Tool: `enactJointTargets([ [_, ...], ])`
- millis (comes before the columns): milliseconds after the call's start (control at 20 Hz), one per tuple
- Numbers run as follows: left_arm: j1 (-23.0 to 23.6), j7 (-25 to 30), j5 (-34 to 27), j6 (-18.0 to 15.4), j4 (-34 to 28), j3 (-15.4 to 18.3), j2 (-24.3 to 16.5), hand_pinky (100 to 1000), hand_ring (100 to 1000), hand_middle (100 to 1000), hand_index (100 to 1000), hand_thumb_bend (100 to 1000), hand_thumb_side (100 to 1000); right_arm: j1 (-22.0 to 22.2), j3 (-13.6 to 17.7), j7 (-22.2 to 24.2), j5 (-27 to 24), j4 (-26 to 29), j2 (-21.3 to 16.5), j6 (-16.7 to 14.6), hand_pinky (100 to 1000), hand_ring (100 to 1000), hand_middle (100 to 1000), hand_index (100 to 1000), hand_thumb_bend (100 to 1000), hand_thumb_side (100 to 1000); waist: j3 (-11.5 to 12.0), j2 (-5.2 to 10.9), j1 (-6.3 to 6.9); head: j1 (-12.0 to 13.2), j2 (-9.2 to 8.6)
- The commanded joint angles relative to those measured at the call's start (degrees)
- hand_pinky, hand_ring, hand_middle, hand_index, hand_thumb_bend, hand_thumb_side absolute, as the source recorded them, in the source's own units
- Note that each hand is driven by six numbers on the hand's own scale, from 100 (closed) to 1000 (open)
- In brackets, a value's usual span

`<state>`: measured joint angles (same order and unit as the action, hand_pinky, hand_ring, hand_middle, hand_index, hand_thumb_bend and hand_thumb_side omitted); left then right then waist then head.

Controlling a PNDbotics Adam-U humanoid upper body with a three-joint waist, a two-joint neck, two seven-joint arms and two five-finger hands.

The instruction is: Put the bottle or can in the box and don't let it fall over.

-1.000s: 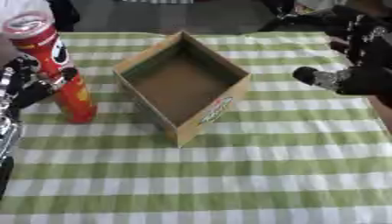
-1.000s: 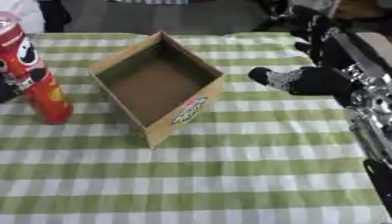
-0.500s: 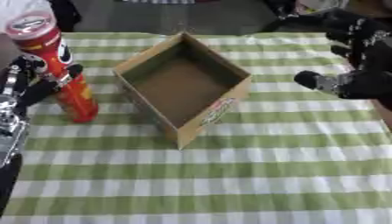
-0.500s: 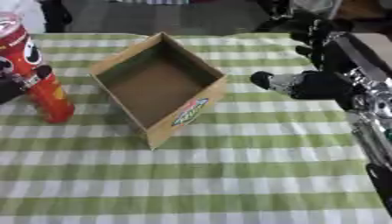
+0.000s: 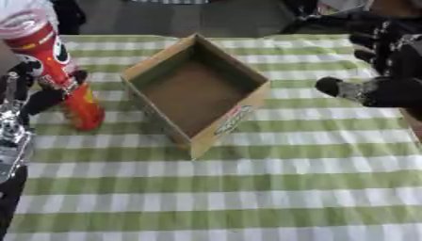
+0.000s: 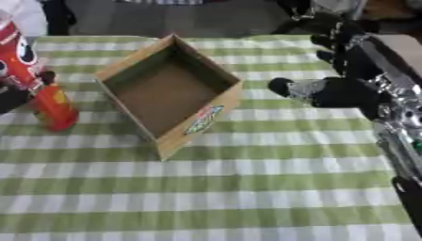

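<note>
A tall red can (image 5: 56, 66) with a clear lid stands tilted at the table's left side, its base low near the cloth. My left hand (image 5: 37, 92) is at its middle, fingers curled round it. An open cardboard box (image 5: 196, 92) sits empty at the table's middle, turned cornerwise, to the right of the can. My right hand (image 6: 342, 70) hovers open to the right of the box, thumb pointing toward it, holding nothing.
A green and white checked cloth (image 5: 247, 188) covers the table. Dark shapes stand beyond the far edge. My right forearm (image 6: 400, 117) runs down the right side.
The can in my left hand has leaned further, its top tipping left and away from the box. The right hand has hardly moved.
</note>
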<state>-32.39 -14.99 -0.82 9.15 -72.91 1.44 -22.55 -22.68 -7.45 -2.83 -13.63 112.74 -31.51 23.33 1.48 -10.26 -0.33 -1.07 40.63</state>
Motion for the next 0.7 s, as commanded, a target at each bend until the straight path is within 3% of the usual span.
enactJointTargets([
  [50,-1.19,-1.64,-1.93,0.06,-0.87,0.43,-0.89,1000,806,701,554,479,218,-0.73,0.37,0.31,-0.1,0.34,-0.76,-0.06,1000,1000,932,1000,677,100,-0.1,0.63,0.13,0.08,-0.6],
  [700,-2.64,-3.0,-4.89,0.36,-4.45,-0.3,-1.51,1000,775,653,437,113,131,-0.58,0.41,0.42,0.06,0.2,-0.72,0.02,1000,1000,929,998,679,100,-0.21,0.85,0.27,-0.37,-0.19],
])
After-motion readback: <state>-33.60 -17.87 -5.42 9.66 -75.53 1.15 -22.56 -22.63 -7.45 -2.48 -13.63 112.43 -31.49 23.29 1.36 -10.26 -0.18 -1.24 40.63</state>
